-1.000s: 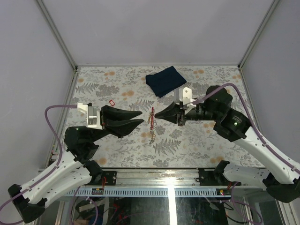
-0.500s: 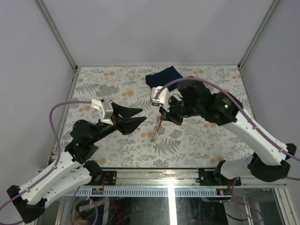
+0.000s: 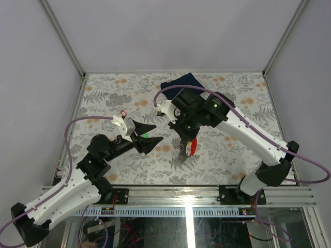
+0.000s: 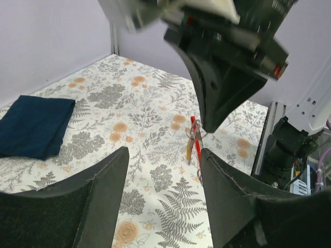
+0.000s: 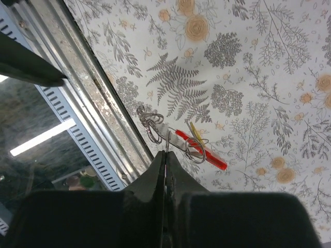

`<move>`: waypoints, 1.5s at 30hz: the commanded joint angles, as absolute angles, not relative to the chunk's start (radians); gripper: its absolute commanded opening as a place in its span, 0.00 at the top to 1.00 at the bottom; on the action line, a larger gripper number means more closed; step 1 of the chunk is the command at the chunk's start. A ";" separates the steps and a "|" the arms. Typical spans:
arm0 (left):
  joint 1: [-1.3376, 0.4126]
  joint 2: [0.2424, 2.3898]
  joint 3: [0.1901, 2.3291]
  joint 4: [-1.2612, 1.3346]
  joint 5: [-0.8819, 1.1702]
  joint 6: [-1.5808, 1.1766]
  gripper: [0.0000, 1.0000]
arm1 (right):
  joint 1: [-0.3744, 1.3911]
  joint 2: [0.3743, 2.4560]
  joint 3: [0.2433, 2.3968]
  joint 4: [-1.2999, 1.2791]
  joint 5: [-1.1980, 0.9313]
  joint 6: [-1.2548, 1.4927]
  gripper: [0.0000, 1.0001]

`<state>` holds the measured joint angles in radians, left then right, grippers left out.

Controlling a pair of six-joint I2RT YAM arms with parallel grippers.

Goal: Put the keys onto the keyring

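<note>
Keyring (image 5: 201,152), likely light and floppy, is pinched at its loop under the closed right gripper (image 5: 165,152); the left gripper (image 4: 164,152) is held part-open, empty.

Rising on three sides as plain pale lilac-grey walls (image 3: 170,31), enclosing a flat tabletop printed with grey ferns and orange flowers (image 3: 103,98), framing it with silver metal rails (image 3: 170,192).

Top cam: high at near edge, looking down on whole bench (image 3: 232,155). L wrist cam low, facing across; R wrist straight down, close. All share keyring (image 3: 184,150).
</note>
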<state>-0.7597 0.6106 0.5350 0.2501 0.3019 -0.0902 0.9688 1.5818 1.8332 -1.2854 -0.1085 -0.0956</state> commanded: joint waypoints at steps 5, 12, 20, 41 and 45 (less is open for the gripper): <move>-0.950 0.621 0.492 0.353 0.124 0.059 0.40 | 0.952 1.571 1.913 -1.287 -0.234 -0.037 1.00; -1.077 0.720 0.524 0.399 0.045 0.138 0.52 | 0.946 1.550 1.903 -1.273 -0.304 -0.072 1.00; -1.078 0.735 0.557 0.378 0.106 0.148 0.71 | 0.948 1.485 1.807 -1.221 -0.330 -0.145 1.00; -1.078 0.607 0.609 0.342 0.107 0.061 0.68 | 0.960 0.921 1.161 -0.383 -0.298 -0.483 1.00; -1.078 0.604 0.631 0.299 0.129 0.092 0.66 | 0.965 0.912 1.158 -0.378 -0.263 -0.597 1.00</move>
